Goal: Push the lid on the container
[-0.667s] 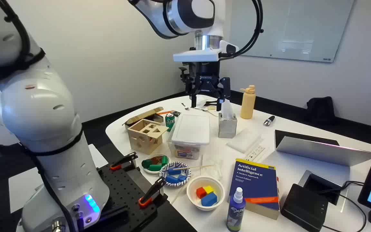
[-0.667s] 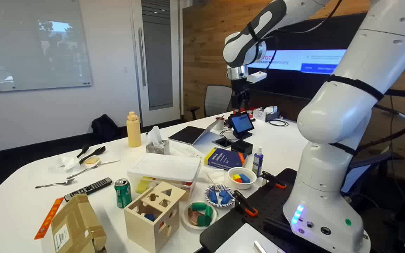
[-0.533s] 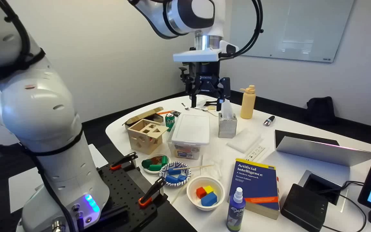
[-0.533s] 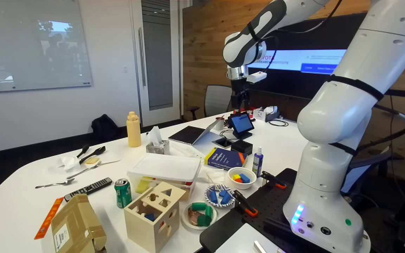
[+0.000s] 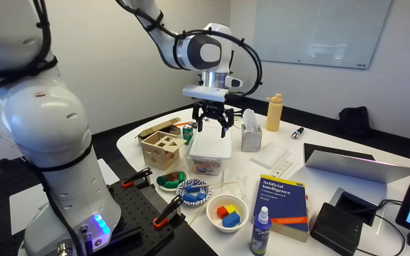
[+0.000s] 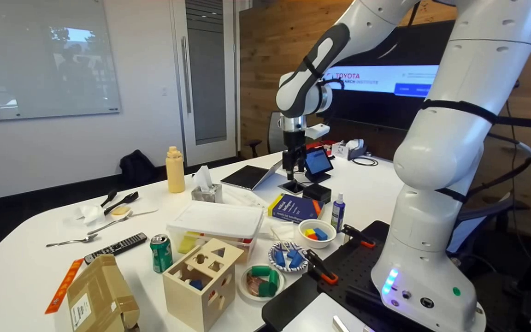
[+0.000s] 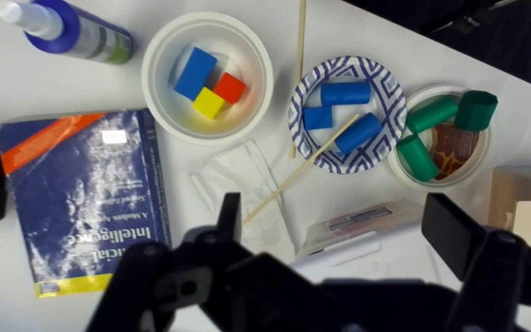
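Observation:
The whitish square lid (image 5: 212,144) lies on the translucent container (image 5: 205,167). In an exterior view the lid (image 6: 217,217) covers the tub (image 6: 189,242), with yellow and red items showing through its walls. I cannot tell whether its edges are pressed down all round. In the wrist view the lid (image 7: 385,263) and the tub's labelled side (image 7: 367,219) show partly, cut by the gripper's body. My gripper (image 5: 211,131) is open and empty. It hangs above the table, apart from the lid. In the wrist view the gripper (image 7: 333,207) has its fingers wide apart.
The wooden shape box (image 5: 160,151) and a green can (image 6: 161,253) stand close beside the container. A tissue box (image 5: 251,138) stands on its opposite side. Plates with blue (image 7: 348,115) and green pieces, a white bowl (image 7: 208,78), a book (image 7: 81,198) and a spray bottle (image 5: 261,231) lie nearby.
The arm and open gripper have moved down, and toward the left in both exterior views. The lid, container and other table objects have not moved.

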{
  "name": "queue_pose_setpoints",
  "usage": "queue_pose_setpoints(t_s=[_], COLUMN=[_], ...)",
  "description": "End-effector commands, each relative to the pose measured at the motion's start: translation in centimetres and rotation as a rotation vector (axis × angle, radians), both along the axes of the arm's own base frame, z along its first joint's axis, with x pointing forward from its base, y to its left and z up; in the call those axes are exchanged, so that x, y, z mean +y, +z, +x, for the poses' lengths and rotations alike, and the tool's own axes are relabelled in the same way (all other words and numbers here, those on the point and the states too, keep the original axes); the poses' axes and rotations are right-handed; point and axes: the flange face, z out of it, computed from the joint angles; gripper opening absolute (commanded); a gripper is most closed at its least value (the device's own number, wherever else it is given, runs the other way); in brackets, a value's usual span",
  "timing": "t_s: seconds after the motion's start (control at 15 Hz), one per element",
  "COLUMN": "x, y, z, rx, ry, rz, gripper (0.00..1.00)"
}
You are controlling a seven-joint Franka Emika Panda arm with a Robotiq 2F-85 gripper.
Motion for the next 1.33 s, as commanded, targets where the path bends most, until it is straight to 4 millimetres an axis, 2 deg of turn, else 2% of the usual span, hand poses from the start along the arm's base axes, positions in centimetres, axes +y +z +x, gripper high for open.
queue_pose_setpoints(t_s=[0.0,0.27,0.53,0.87,1.27], x=[2.8,5.2,6.9,7.8,7.8], y=[-5.4,-10.5,-14.5,-17.4,-18.9], z=[1.2,2.4,3.7,5.9,8.2], rx=[-0.016,-0.004,0.029,0.046,0.040], ry=[0.057,0.115,0.157,0.177,0.203], rz=[0.026,0.022,0.030,0.032,0.022], gripper=[1.00,1.00,1.00,1.00,1.00])
